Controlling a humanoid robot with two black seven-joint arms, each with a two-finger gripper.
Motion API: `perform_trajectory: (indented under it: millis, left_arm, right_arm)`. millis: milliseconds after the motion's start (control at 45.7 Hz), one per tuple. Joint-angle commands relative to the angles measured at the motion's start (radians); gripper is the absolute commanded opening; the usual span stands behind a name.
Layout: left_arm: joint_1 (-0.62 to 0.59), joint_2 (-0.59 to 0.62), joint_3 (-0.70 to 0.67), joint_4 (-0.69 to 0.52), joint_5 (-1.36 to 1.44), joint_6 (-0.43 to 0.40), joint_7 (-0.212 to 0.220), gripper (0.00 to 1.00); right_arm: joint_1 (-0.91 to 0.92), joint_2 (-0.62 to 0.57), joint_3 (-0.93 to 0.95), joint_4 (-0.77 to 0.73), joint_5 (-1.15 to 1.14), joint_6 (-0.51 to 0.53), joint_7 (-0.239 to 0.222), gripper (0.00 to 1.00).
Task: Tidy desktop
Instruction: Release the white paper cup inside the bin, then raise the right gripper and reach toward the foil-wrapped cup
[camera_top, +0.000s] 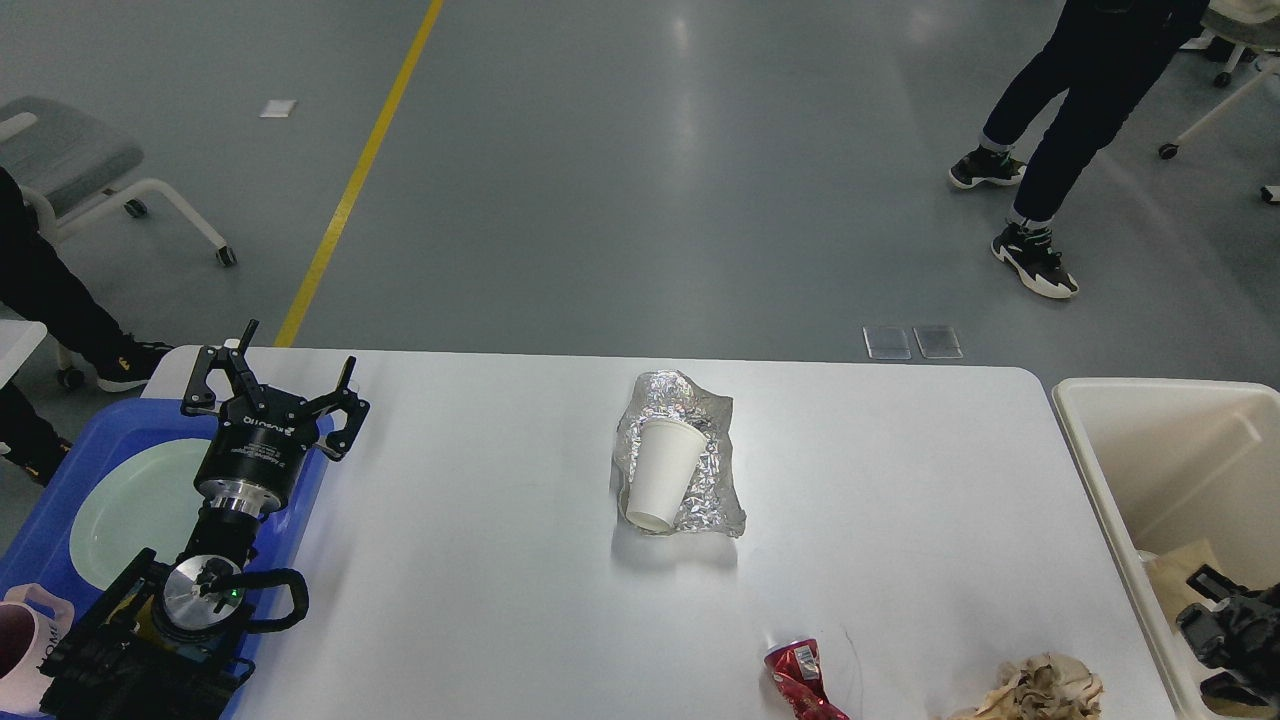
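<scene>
Worktop: your left half lies bare; obstacles: centre cup on foil, near-right crushed can, crumpled paper

Paper cup lying on foil

The left arm is black, built of round segments. A bright silver ring sits behind the wrist, and nearer the body a silver disc carries a small green light. A black cable loops beside that disc. White lettering marks the wrist housing. The left gripper has thin black linked fingers. The right gripper is black and angular.
</scene>
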Motion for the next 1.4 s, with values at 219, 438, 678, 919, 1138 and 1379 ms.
perform_trajectory:
  millis: [219, 438, 678, 919, 1138, 1379]
  left_arm:
    - [-0.002, 0.0, 0.0, 0.0, 0.001, 0.0, 0.0, 0.99]
    - [-0.002, -0.001, 0.0, 0.0, 0.001, 0.0, 0.0, 0.99]
    - [-0.002, -0.001, 0.0, 0.0, -0.001, 0.0, 0.0, 0.99]
    - [-0.002, -0.001, 0.0, 0.0, -0.001, 0.0, 0.0, 0.99]
    - [0.0, 0.0, 0.0, 0.0, -0.001, 0.0, 0.0, 0.99]
    - [0.0, 0.0, 0.0, 0.0, -0.001, 0.0, -0.002, 0.99]
  right_arm:
    - [0.134, -0.087, 0.007, 0.068, 0.003, 0.086, 0.014, 1.0]
    - [0.426, -0.168, -0.094, 0.393, -0.09, 0.187, 0.002, 1.0]
    - [0.886, -0.162, -0.404, 0.873, -0.178, 0.247, -0.001, 1.0]
    - [1.213, -0.033, -0.454, 0.978, -0.17, 0.71, -0.007, 1.0]
    - [1.492, 0.007, -0.414, 1.133, -0.158, 0.868, -0.007, 1.0]
    - [1.802, 0.024, -0.343, 1.466, -0.123, 0.862, -0.006, 1.0]
